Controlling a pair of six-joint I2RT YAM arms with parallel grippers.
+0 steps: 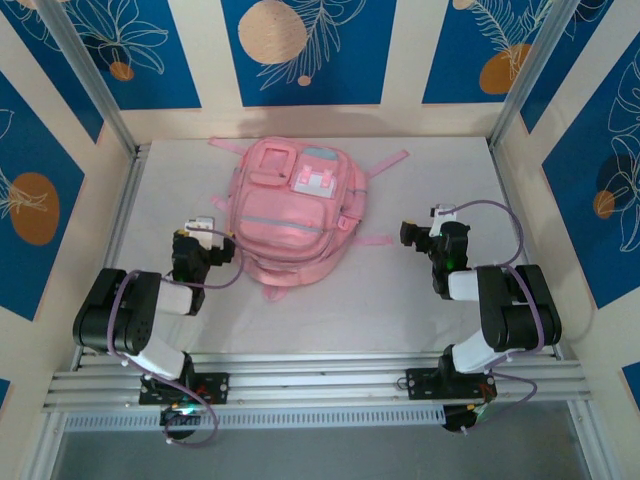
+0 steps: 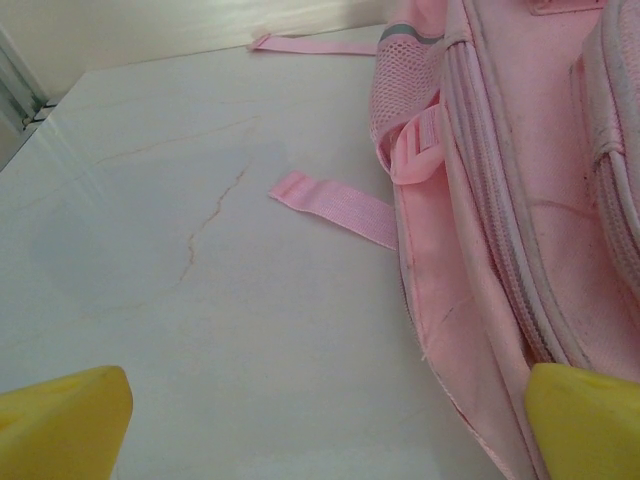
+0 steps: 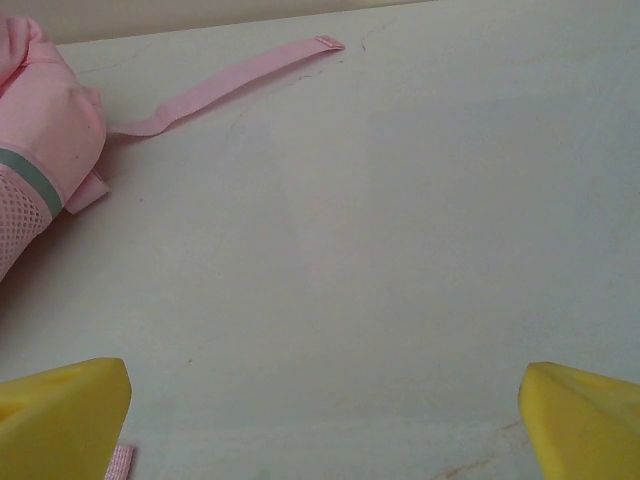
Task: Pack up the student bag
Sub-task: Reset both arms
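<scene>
— Where does the student bag [image 1: 290, 205] lie?
— Front side up on the counter [image 1: 400, 320], toward the far edge and a little left of the middle. There is one bag. Its long axis runs from the far edge to the near edge, with the near end leaning slightly left. Which end is the top I cannot tell.

— And the arms?
— Two. The left jaws are just beside the bag's near-left side. The right jaws are well apart from it, toward the right edge. Both pairs stand wide apart with nothing between them, the yellow fingertips [image 2: 60, 425] at the corners of each wrist view.

— What do the wrist views add?
— The left one shows a mesh side pocket [image 2: 400, 90], a pink buckle [image 2: 415, 140], two loose strap ends [image 2: 330, 205] and a hairline crack [image 2: 210, 215] in the counter. The right one shows the other mesh pocket with a grey band [image 3: 25, 175] and one long strap [image 3: 230, 85] trailing across bare counter.

— And the top view?
— Only there do the whole front pockets and the pale patch [image 1: 316, 178] show.
</scene>
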